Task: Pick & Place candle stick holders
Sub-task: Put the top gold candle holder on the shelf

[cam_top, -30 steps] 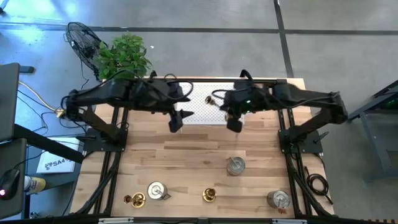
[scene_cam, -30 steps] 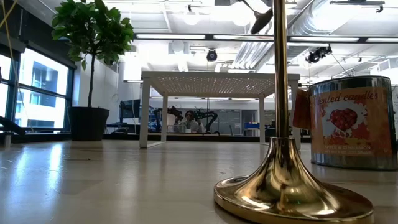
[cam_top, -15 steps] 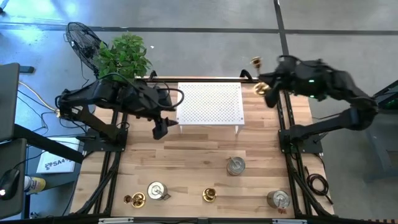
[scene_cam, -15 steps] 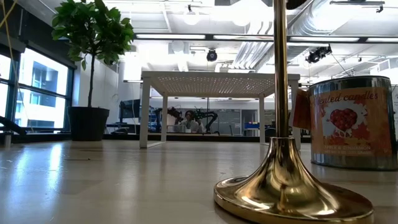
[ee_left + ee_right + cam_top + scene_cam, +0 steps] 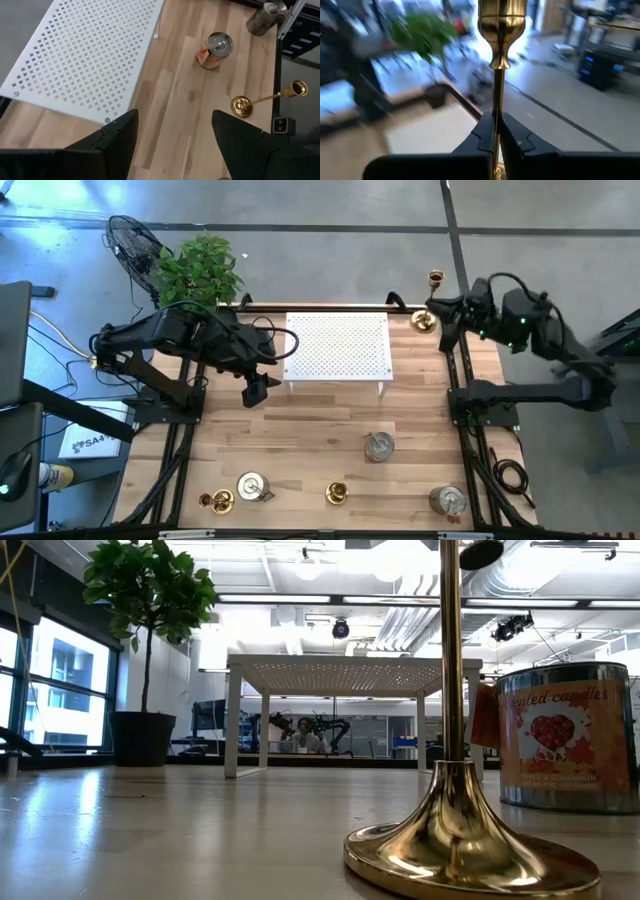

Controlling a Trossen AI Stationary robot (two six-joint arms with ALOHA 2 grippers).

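Now the right gripper clamps a brass candle stick holder by its stem.

White perforated stand on the wooden table — potted plant behind.

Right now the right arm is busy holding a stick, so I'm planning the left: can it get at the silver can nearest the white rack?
Probably yes. The left gripper is open and empty, and bare table lies between it and the can.

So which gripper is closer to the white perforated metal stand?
Left. The left gripper hangs just off the white perforated metal stand's near-left corner; the right gripper sits beyond its right edge.
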